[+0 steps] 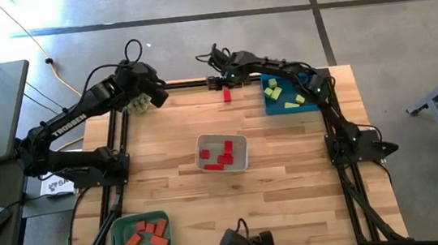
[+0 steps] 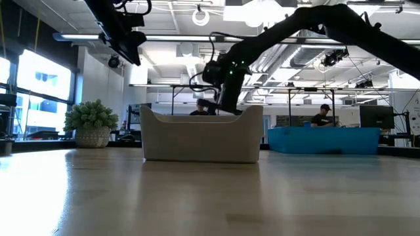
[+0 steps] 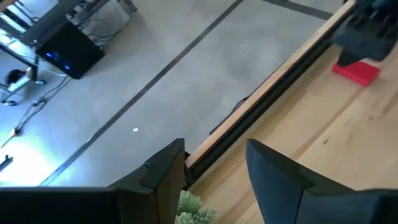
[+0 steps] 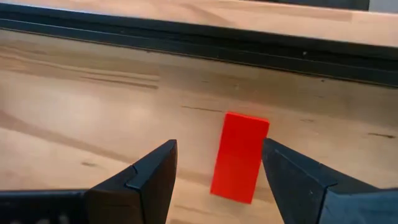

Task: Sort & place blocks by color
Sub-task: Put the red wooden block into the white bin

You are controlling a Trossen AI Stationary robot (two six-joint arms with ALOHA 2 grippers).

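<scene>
The right gripper's (image 4: pixel 214 177) fingers are spread round the red bar (image 4: pixel 239 157) at the worktop's (image 1: pixel 289 164) far edge; they should be lowered squarely, then closed. The left gripper's (image 3: pixel 214 168) fingers are parted, empty.

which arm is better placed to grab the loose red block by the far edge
Right. Its open pincer already hangs over the red block, one finger either side. The left pincer sits off by the plant.

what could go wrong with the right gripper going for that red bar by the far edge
1. The red bar lies off-centre between the open right gripper, nearer one finger; closing may push or twist it rather than grip it.
2. The bar lies near the table's far edge rail, so a nudge could slide it against the rail.
</scene>
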